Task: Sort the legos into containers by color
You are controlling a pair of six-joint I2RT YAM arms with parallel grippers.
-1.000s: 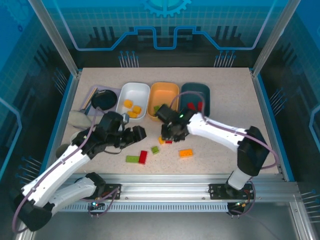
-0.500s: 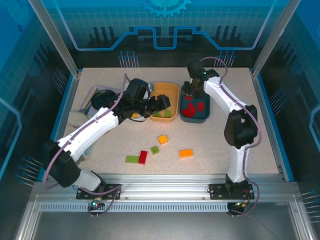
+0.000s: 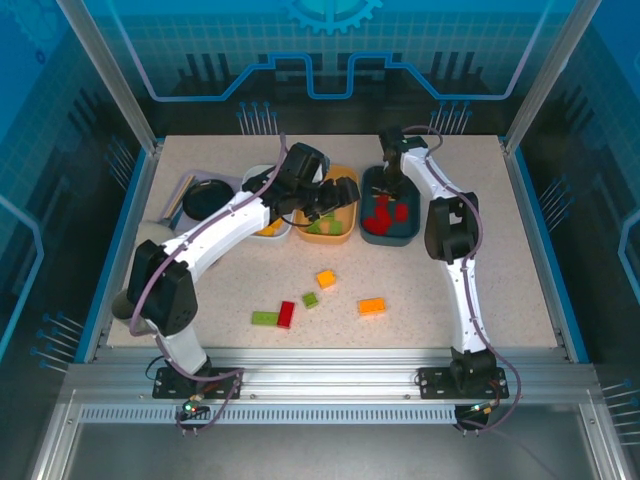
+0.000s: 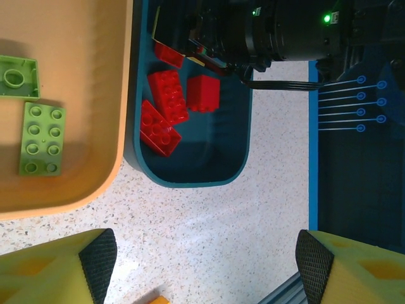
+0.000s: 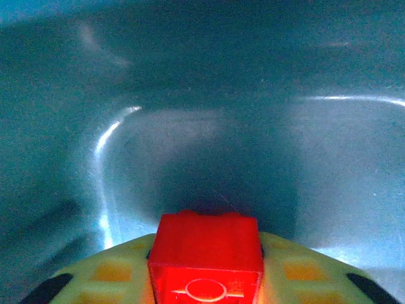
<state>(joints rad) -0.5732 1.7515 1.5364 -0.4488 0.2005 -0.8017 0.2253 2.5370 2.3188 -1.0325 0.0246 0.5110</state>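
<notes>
A speckled beige table (image 3: 480,280) sits inside a blue-lit, aluminium-framed cell, with the tubs lined up at its far side. The right end effector (image 5: 206,278) is closed on a red brick (image 5: 205,244), pinched between its yellow fingers. The brick is seen end-on, so its long axis cannot be told. It hangs low inside the far end of the dark teal tub (image 3: 392,238), with the tub floor directly beyond it and other red bricks (image 4: 168,95) toward the near end. I judge a plain release would drop it in the right place. The left end effector (image 4: 205,266) is spread wide and empty, hovering where the orange tub (image 4: 95,126), which holds three green bricks (image 4: 41,138), meets the teal one. Five loose bricks (image 3: 310,299) lie on the table nearer the arm bases, somewhat closer to the free left end effector.
</notes>
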